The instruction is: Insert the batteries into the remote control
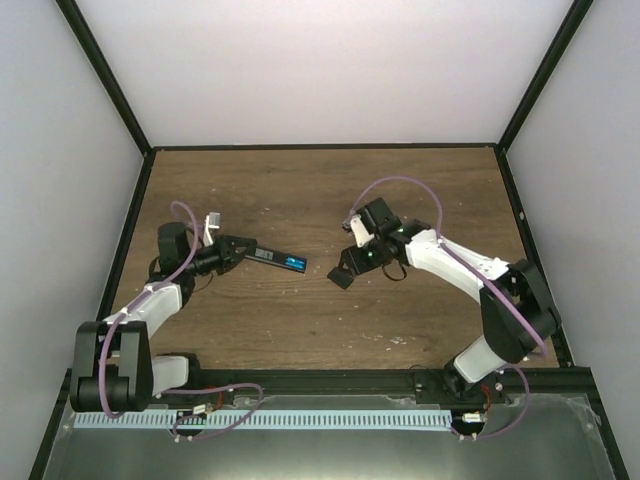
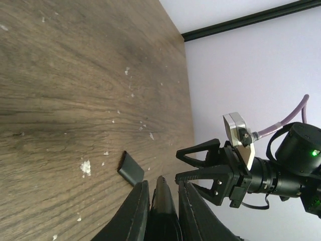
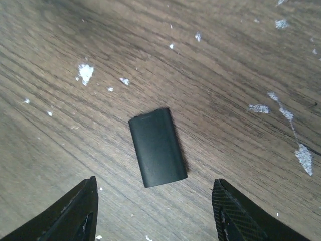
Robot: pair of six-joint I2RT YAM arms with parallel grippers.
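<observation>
Left end effector (image 1: 237, 252) was clamped tight on one end of the remote control (image 1: 272, 258), and the slim black bar stuck straight out ahead of its fingertips. The batteries (image 1: 295, 263) showed as a bright blue patch set in the remote near its free end, the far end from the left fingers; their number could not be made out from above. Right end effector (image 1: 345, 272) sat just past that free end, near but apart from it, with its fingers (image 3: 80, 211) spread and gripping nothing. A short black cover piece (image 3: 158, 148) lay flat on the tabletop (image 3: 241, 60) under the gap between the right fingers, touching neither and slightly skewed. White specks (image 3: 85, 73) were scattered around it. Any print on the remote or cover was too small to read.
</observation>
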